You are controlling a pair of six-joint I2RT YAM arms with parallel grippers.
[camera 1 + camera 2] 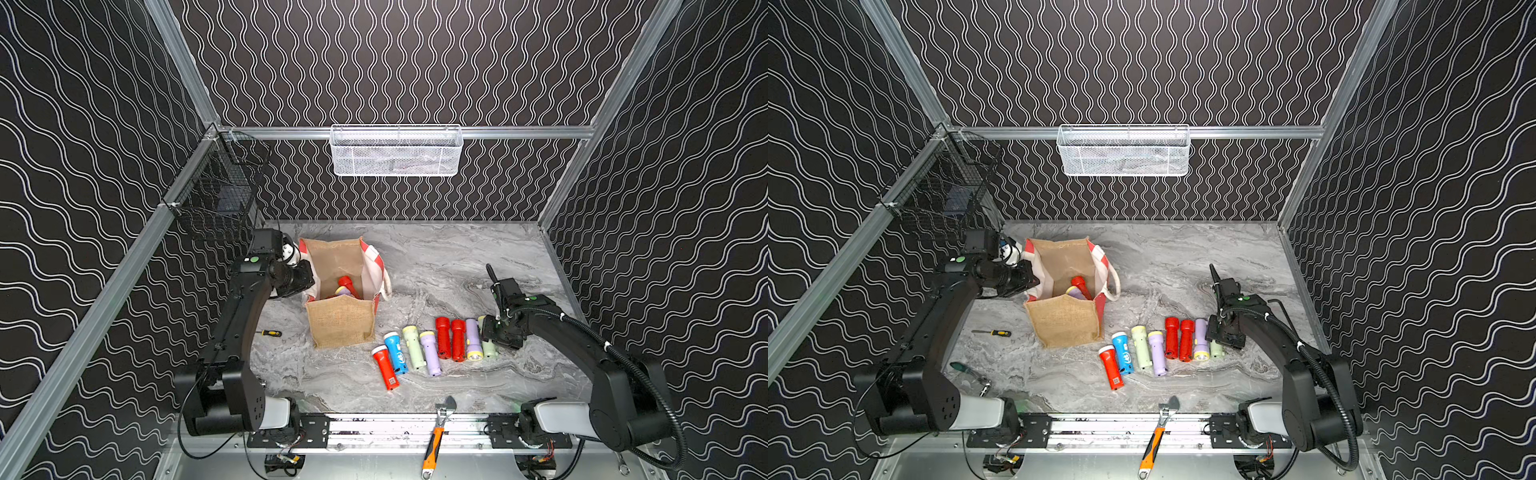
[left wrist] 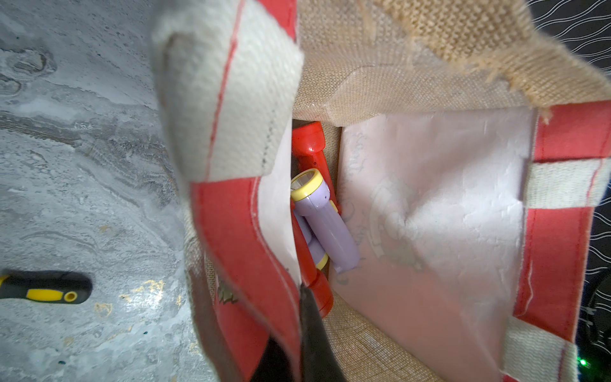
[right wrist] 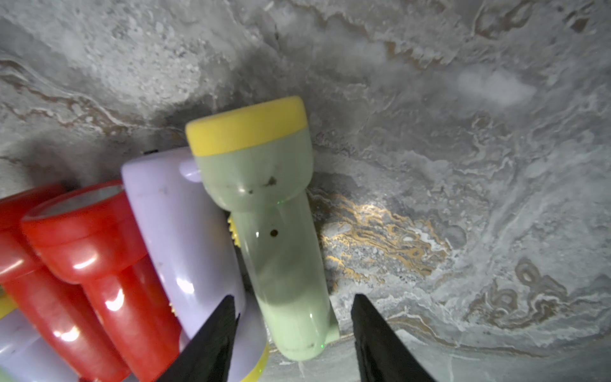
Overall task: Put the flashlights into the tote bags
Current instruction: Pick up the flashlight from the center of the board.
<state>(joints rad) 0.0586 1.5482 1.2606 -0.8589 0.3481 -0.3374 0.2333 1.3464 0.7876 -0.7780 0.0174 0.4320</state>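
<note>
The burlap tote bag (image 1: pixel 340 324) (image 1: pixel 1065 322) stands open at the middle left. My left gripper (image 1: pixel 306 277) (image 2: pixel 294 330) is shut on its red-and-white side panel. A red flashlight (image 2: pixel 309 142) and a lilac one (image 2: pixel 330 228) lie inside the bag. Several flashlights lie in a row on the table, from a red one (image 1: pixel 384 368) and a blue one (image 1: pixel 395 352) to a pale green one. My right gripper (image 1: pixel 494 343) (image 3: pixel 294 317) is open astride the tail of the last, pale green flashlight (image 3: pixel 281 248). One finger sits over the lilac neighbour (image 3: pixel 185 231).
A yellow-black screwdriver (image 1: pixel 270 333) (image 2: pixel 43 291) lies left of the bag. An orange-handled wrench (image 1: pixel 436 432) rests on the front rail. A white mesh basket (image 1: pixel 397 151) hangs on the back wall and a black wire basket (image 1: pixel 216 199) on the left. A green-handled tool (image 1: pixel 967 371) lies front left.
</note>
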